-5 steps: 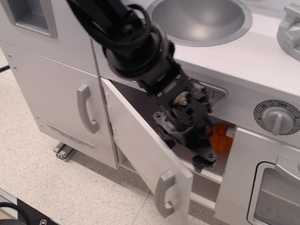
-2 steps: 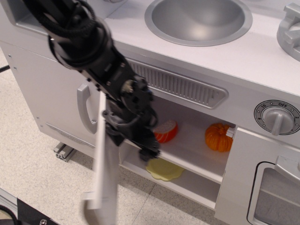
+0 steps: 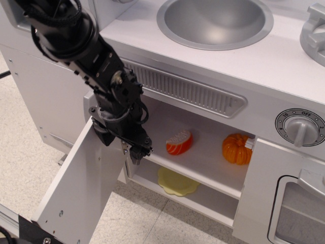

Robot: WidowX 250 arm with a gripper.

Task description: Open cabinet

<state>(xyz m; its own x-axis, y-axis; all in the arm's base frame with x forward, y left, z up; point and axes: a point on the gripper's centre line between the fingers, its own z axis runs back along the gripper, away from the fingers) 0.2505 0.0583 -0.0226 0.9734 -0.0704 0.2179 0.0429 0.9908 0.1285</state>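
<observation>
white toy-kitchen cabinet (image 3: 203,152) under the round metal sink (image 3: 216,20), standing wide open. wide white door (image 3: 76,188) swung out to the left past square, inner face toward the camera, handle out of sight. inside on the white shelf (image 3: 203,160): an orange-and-white slice of toy food (image 3: 179,143) left of centre, a small orange pumpkin (image 3: 236,148) at the right end. below the shelf, a pale yellow scalloped plate (image 3: 176,182) on the cabinet floor. black gripper (image 3: 136,152) hanging just in front of the shelf's left end, close beside the hinge side of the door, tips pointing down. fingers seemingly drawn together with nothing between them, though too dark and small to be sure, so can't tell. slatted grey vent (image 3: 188,91) above the opening. timer dial (image 3: 300,127) and windowed oven door (image 3: 299,208) at right.
</observation>
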